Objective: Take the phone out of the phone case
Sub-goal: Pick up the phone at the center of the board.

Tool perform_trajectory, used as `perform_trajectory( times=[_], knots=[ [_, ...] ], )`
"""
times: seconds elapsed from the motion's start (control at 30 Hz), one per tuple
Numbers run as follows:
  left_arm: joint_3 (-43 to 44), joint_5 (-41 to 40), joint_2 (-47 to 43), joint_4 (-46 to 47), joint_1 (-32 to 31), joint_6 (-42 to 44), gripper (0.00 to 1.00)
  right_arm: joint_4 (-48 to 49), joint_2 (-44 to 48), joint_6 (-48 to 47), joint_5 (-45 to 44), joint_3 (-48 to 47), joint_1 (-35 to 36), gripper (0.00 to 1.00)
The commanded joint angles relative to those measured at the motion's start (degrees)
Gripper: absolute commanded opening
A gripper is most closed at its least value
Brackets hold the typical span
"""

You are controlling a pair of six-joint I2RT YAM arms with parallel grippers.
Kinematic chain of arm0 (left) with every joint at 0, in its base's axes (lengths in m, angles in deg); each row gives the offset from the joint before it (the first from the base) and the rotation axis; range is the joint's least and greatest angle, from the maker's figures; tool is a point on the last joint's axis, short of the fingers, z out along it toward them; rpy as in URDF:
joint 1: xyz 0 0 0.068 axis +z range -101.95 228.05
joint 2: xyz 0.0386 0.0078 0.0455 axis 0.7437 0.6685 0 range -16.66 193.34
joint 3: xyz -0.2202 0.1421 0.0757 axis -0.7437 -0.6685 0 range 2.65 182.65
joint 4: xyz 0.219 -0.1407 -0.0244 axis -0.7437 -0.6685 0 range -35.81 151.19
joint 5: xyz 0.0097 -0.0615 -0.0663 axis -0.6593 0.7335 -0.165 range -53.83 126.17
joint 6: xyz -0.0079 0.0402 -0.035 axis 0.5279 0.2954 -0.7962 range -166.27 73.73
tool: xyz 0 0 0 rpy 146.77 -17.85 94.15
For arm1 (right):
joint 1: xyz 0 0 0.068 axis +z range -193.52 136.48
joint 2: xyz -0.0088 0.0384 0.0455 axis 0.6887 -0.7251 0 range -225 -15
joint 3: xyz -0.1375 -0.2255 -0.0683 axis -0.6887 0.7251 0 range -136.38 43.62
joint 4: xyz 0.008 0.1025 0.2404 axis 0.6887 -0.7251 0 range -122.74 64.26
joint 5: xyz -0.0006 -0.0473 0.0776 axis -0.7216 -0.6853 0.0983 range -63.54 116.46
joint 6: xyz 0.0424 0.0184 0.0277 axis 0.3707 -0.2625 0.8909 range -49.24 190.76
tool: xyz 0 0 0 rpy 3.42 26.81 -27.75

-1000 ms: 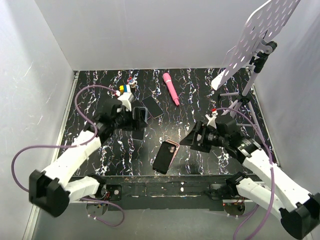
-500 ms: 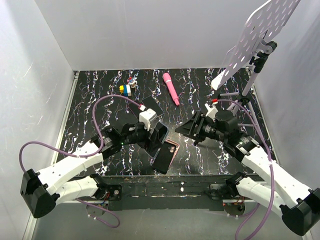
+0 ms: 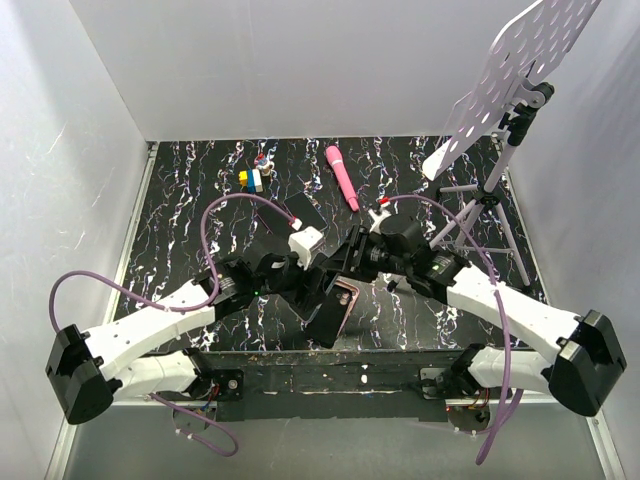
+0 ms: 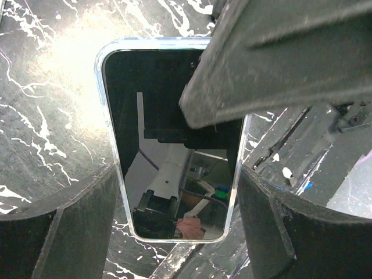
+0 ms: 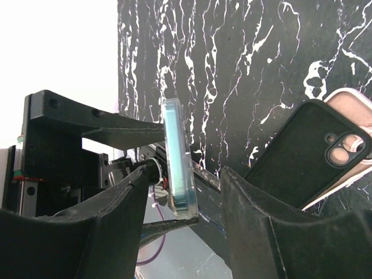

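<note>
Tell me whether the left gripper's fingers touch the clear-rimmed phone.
Touching. Left wrist view: fingers of the left gripper press both long edges of the clear-rimmed phone.

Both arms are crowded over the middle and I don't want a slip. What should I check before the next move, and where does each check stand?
1. Hold of the left gripper on the held phone: ok, fingers on both long edges, phone off the table.
2. The right gripper set to take it: ok, open, a finger on either side of the phone, not closed.
3. Held phone is cased: cannot tell; its pale bluish rim may be case or frame.
4. The black phone case out of the pink phone case: cannot tell; it lies back-up, askew over the case.
5. Gap between held phone and those two: cannot tell.
</note>
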Motion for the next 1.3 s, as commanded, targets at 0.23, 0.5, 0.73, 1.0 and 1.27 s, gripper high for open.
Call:
perform_trajectory(
  times=[0.23,0.5,0.73,1.0,1.27],
  knots=[
    [5.2,-2.5,0.7,0.6,-1.9,0.7,0.0,10.2,-3.7,1.7,1.3,0.2,1.9,0.46],
    [8.5,-2.1,1.2,-0.8,-3.6,0.7,0.0,14.1,-4.6,2.3,5.2,0.9,1.2,0.02],
    [13.5,0.3,-0.4,-4.9,-2.7,-5.8,0.79,14.9,8.9,-0.5,11.8,6.6,-5.9,0.01],
    [11.8,32.2,-3.2,2.4,11.1,-17.7,0.71,20.5,20.2,-4.3,33.3,11.8,-22.9,0.01],
    [4.3,49.8,0.0,17.4,12.9,-26.1,0.64,35.9,19.9,5.0,41.4,14.3,-28.9,0.01]
  ],
)
